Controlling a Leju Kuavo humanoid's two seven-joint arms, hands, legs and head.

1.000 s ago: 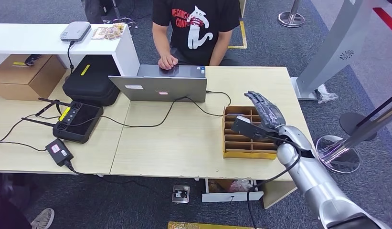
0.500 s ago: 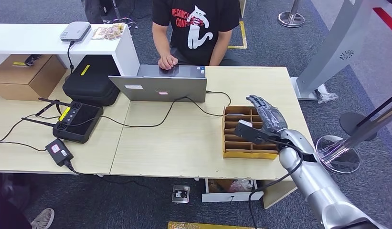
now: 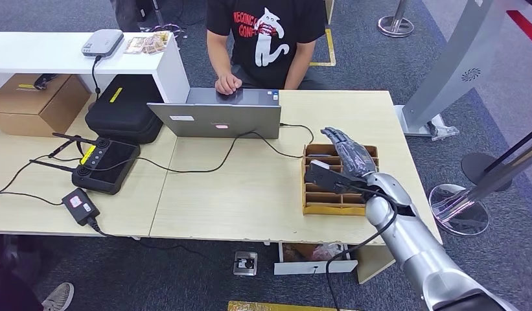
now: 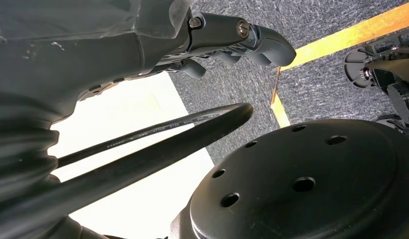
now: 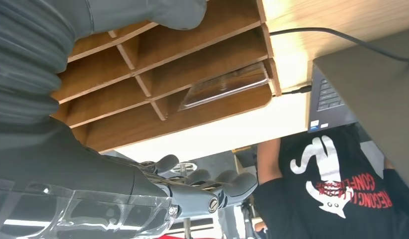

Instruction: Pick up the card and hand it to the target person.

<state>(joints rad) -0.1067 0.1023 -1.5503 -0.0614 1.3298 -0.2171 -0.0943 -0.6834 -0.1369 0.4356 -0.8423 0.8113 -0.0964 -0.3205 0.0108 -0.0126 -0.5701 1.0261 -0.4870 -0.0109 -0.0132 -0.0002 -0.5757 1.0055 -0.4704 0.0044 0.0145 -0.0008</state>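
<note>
1. Right hand (image 3: 346, 152) poised over the far half of the rack (image 3: 313, 206), fingers stretched out and slightly apart, holding nothing; probably lined up for a reach down into a slot.
2. Thumb (image 5: 157, 11) set apart from the fingers (image 5: 227, 185) in the right wrist view, empty space between them, so no grasp made yet.
3. Card (image 5: 224, 85) lying flat in a far slot of the rack, on the side toward the laptop (image 3: 214, 118); glossy, clear-looking, one edge close to the slot's opening, likely left that way for easy pinching.
4. Left hand (image 4: 232, 37) hanging low beside the table edge, over carpet, well apart from the task; fingers open.
5. Person (image 3: 266, 39) seated behind the laptop at the table's far edge, one hand resting by the lid; probably the target, placed opposite for a handover across the table.
6. Rack standing at the table's right end, within the right arm's reach.
7. Count: one card visible, one rack with two columns of slots, one laptop, one person, two robot hands.
8. Judged stage: approach only; pickup and handover both not yet done.
</note>
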